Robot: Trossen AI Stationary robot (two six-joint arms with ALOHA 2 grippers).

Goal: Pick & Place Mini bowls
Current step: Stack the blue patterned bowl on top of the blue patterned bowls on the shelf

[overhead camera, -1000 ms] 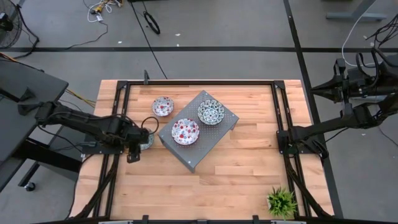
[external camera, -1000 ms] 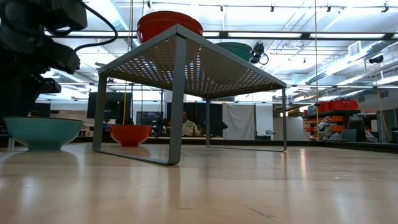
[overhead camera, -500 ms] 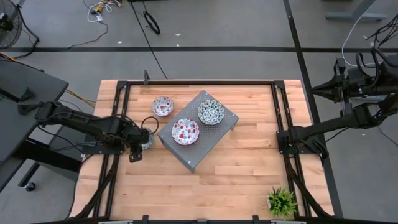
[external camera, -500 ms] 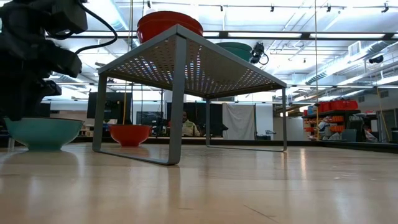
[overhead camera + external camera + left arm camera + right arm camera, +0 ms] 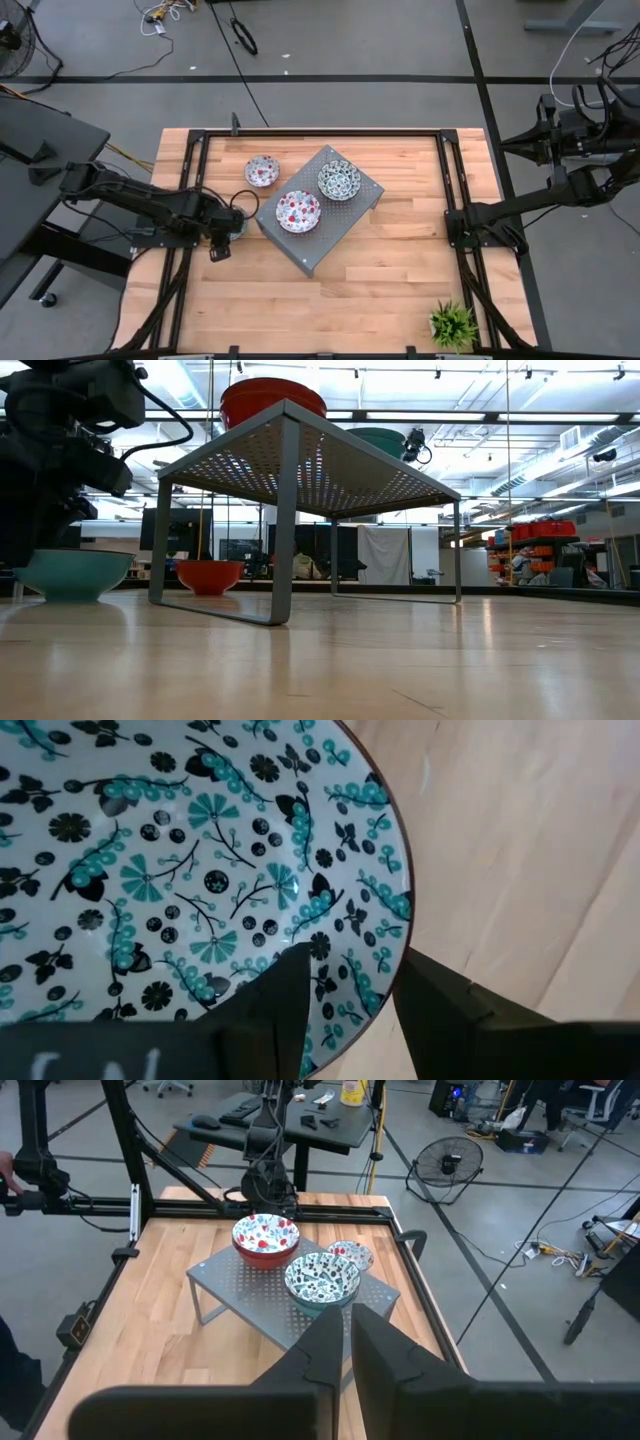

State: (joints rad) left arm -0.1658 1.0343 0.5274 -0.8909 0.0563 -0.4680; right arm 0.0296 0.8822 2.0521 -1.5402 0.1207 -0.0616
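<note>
So far, two bowls sit on the grey rack (image 5: 320, 210): a red one (image 5: 298, 211) and a teal one (image 5: 338, 180). At the table's left, the left gripper (image 5: 345, 1005) has its fingers astride the rim of another teal bowl (image 5: 200, 870), one inside and one outside, the bowl still on the wood. Beyond it, a small red bowl (image 5: 262, 170) waits on the table. Off the right edge, the right gripper (image 5: 347, 1342) idles, fingers nearly together and empty.

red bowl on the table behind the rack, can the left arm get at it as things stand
Probably not right now: the left gripper has its jaws astride the rim of the teal bowl. The red bowl itself sits uncovered nearby.
</note>
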